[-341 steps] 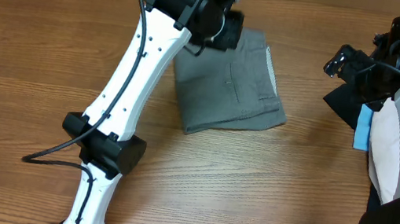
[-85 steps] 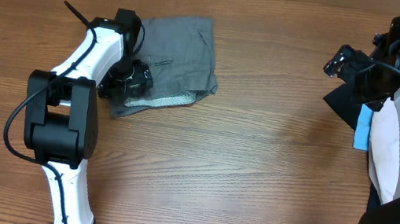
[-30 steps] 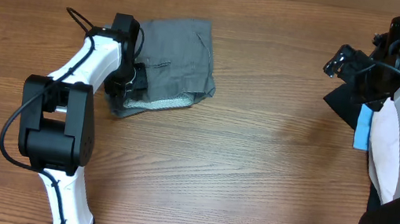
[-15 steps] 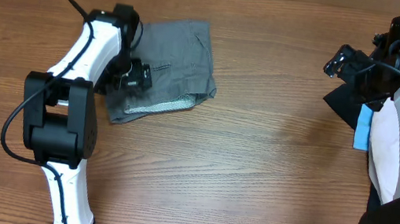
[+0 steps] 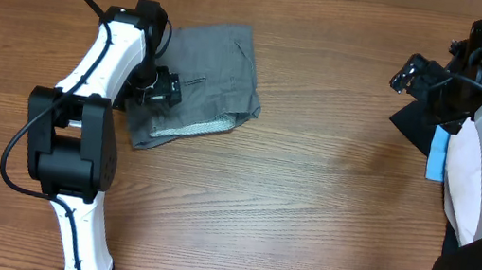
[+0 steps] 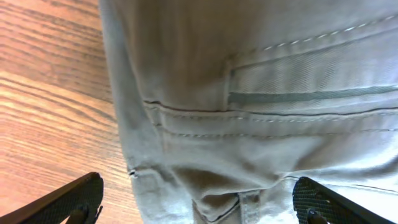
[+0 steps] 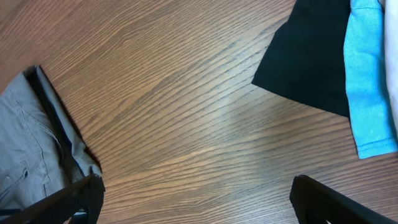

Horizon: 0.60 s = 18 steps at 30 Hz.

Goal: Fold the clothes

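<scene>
Shorts (image 5: pixel 219 60) beneath left end effector (image 5: pixel 159 88), fingers (image 6: pixel 74 198) spread, elbow bent back

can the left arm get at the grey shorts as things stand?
Probably yes. The left gripper hangs right over the grey shorts with its jaws wide open, and the left wrist view shows cloth and bare table beneath, with nothing in the way.

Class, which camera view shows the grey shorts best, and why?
Overhead: nearly the whole grey shorts shows on the table. Left wrist gives only a close-up of seams and pocket; right wrist catches just one edge.
</scene>
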Tool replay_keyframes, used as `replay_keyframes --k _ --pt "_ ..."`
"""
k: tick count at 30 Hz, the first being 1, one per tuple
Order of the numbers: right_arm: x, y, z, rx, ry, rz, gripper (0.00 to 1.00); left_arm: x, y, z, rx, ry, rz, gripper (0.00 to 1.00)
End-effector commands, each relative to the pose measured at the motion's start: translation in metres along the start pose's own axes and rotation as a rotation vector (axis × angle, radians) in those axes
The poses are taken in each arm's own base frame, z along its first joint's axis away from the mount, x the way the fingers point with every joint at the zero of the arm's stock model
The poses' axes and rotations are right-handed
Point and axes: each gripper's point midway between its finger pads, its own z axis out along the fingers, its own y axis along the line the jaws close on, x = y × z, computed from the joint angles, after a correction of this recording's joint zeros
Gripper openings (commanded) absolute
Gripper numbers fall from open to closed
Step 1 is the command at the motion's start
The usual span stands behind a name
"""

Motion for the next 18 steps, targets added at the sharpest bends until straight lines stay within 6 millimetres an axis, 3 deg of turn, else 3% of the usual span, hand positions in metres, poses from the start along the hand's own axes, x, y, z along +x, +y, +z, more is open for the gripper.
replay_keyframes --k 1,18 --pt "-0.003 0.000 -0.002 0.006 -0.013 -0.005 1.00 0.005 0.013 0.007 -0.041 0.024 -0.043 1.00" --pt "-0.003 0.000 -0.002 0.005 -0.014 -0.005 1.00 0.030 0.005 0.062 0.015 0.073 -0.046 1.00"
